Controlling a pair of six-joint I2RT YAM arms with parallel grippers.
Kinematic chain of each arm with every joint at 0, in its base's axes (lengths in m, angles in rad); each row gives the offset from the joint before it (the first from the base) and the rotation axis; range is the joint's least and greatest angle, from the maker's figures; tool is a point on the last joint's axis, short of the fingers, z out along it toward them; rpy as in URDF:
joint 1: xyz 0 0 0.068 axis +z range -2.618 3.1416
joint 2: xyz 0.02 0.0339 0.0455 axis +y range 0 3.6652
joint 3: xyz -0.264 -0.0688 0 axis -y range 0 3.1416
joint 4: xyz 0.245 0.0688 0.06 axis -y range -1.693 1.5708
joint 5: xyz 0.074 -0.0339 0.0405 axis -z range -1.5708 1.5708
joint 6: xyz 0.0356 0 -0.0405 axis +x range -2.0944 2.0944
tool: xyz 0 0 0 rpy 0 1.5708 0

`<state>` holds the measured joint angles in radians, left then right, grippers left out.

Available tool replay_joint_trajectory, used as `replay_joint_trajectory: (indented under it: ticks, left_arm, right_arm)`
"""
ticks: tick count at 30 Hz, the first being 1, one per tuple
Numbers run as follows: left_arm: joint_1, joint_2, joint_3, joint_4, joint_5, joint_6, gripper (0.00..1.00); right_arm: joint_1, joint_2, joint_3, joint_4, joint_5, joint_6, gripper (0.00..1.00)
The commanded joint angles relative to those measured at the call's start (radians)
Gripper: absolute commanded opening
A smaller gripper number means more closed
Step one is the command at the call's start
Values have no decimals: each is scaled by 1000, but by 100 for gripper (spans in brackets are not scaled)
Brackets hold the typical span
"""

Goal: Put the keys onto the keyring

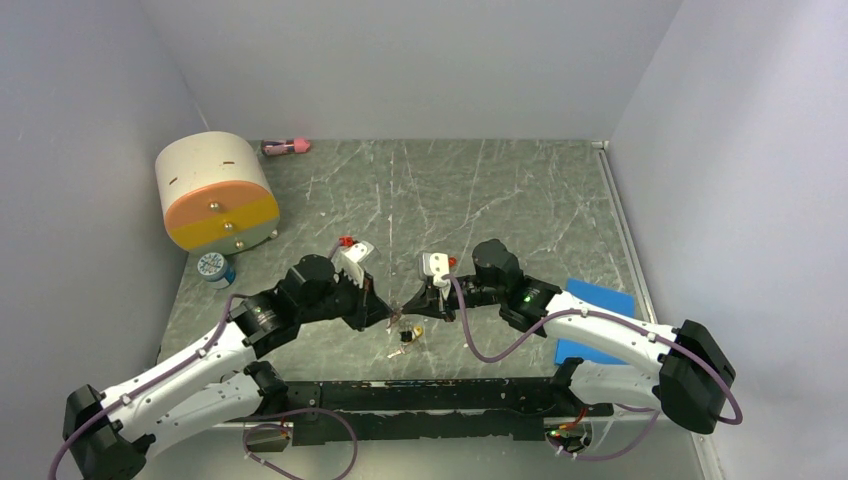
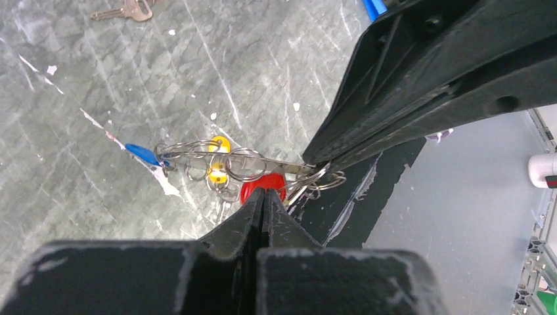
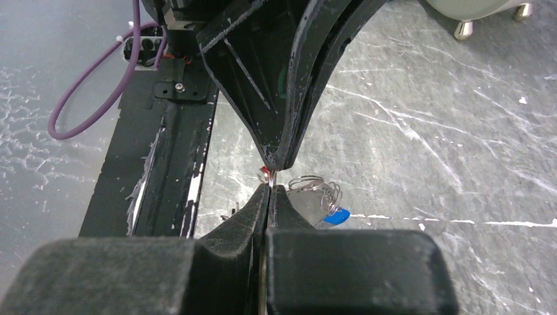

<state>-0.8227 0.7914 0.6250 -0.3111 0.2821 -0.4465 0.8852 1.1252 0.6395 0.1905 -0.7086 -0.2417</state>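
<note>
**Left gripper** (image 2: 264, 193): matte black fingers pressed together, the round plastic head of the red-headed key (image 2: 276, 184) beyond their tips. **Right gripper** (image 3: 269, 190): tips likewise closed, nipping the thin silver wire keyring (image 2: 197, 152), a bundle of coiled loops. Against the keyring sit a yellow-headed key (image 2: 220, 144) and a glossy blue tab (image 2: 143, 153). Beyond the keyring, well apart, a brass-coloured key (image 2: 128, 10) lies flat on the grey veined table (image 2: 66, 98). Far left of the keyring stands a cream-and-orange drum (image 1: 215, 190).

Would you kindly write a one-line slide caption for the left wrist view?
Left gripper, shut with a red-headed key beyond its tips, meets the right gripper holding the wire keyring above the marble table.
</note>
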Motion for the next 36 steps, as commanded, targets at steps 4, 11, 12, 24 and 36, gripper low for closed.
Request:
replay_joint_trajectory:
  ticks: [4, 11, 12, 24, 36]
  left_arm:
    - [-1, 17, -32, 71, 6, -24, 3]
    - [-1, 9, -34, 55, -3, -22, 3]
    - [-1, -4, -31, 40, -17, -18, 5]
    - [0, -212, -67, 79, 13, 151, 60]
    - [0, -271, -291, 523, 305, 586, 49]
  right_arm:
    - [0, -24, 6, 68, -26, 17, 0]
    - [0, -21, 8, 71, -27, 18, 0]
    - [-1, -21, 10, 69, -28, 17, 0]
    - [0, -31, 5, 79, -42, 17, 0]
    - [0, -54, -23, 120, -69, 27, 0]
